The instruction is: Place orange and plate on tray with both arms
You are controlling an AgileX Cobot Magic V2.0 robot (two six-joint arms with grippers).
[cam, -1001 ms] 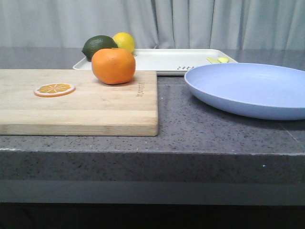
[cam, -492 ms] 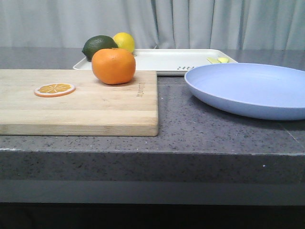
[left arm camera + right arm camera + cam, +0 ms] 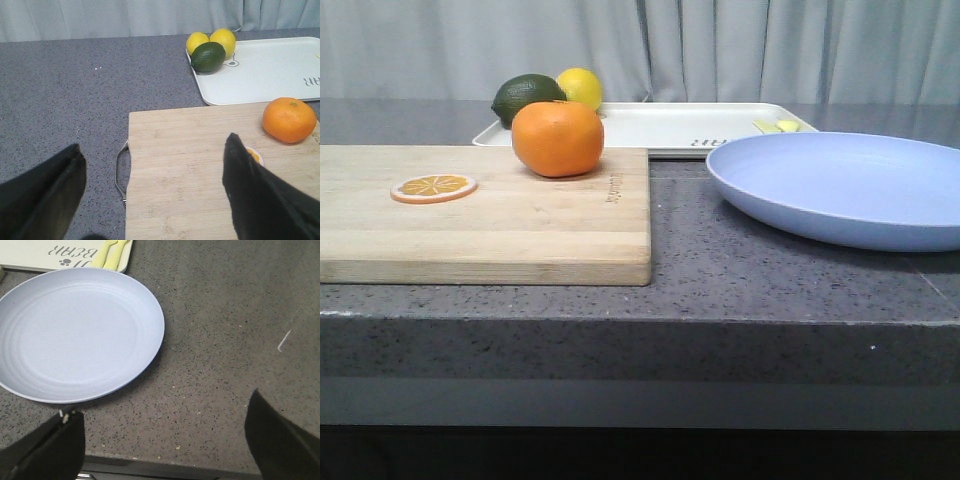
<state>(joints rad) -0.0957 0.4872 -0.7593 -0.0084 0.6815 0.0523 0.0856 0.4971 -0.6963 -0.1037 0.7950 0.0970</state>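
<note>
While the tray (image 3: 670,125) lies at the far side of the table (image 3: 720,270), it carries only a dark green lime (image 3: 527,97) and two yellow lemons (image 3: 210,41) at its left end, and some pale yellow strips (image 3: 776,126) at its right end; in the front view only one lemon is visible. Dark lettering is printed on the tray floor near the strips. On the wooden cutting board (image 3: 500,225), which sits in front of the tray, the orange (image 3: 558,138) rests near the far right corner, and a thin orange slice (image 3: 433,187) lies well apart from it, toward the left. On the right side of the table is the plate (image 3: 840,185), which has nothing in it; its far edge is very near the tray corner. The left pincer (image 3: 152,187) hangs over the board with its fingers spread wide and grips nothing. The right pincer (image 3: 165,440) is also spread wide, above the table at the near edge of the plate, not touching it.
</note>
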